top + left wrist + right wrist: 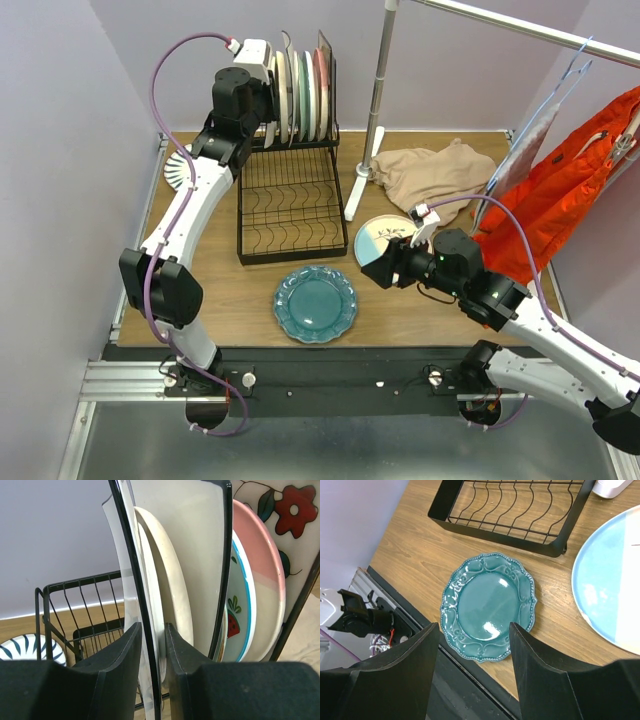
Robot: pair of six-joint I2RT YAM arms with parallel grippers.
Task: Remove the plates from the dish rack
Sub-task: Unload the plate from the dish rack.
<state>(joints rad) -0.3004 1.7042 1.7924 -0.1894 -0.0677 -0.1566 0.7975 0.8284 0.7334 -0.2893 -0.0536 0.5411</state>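
Note:
Several plates (300,90) stand on edge in the upper basket of the black wire dish rack (290,258). My left gripper (266,112) reaches into that row from the left. In the left wrist view the left gripper (152,640) is part open around the near edge of a black-rimmed plate (197,535), with a cream round plate (172,590) close behind it. To the right stand a red-fruit plate (237,610), a pink-and-cream plate (265,590) and a floral plate (295,520). My right gripper (474,630) hangs open and empty over a scalloped teal plate (487,605) on the table.
A cream-blue plate (385,238) lies right of the rack and a striped plate (178,170) left of it. A metal clothes-rail stand (375,100) rises behind. Beige cloth (435,170) and an orange garment (570,190) fill the right side.

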